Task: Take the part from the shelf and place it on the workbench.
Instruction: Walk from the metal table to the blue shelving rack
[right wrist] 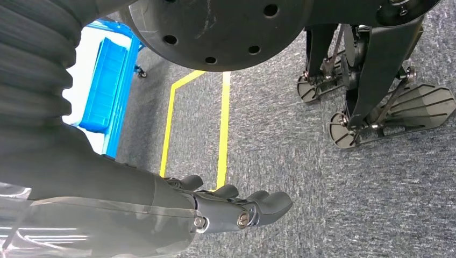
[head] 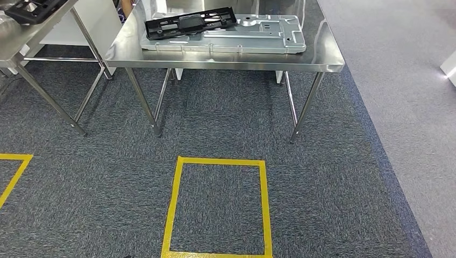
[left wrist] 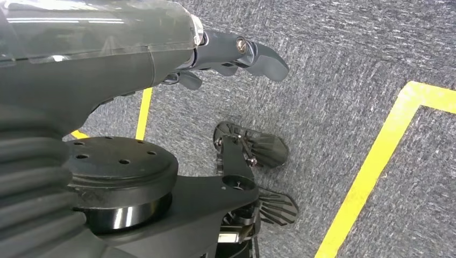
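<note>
A long black plastic part lies on a silver stamped metal plate on the steel workbench ahead of me. My left hand hangs beside my body over the carpet, fingers stretched out and holding nothing. My right hand also hangs low over the carpet with its fingers extended and empty. Both hands are far below the bench top.
A second steel table at the far left carries another black part. A yellow taped square marks the dark carpet in front of the workbench. A blue rack stands to one side, seen in the right wrist view.
</note>
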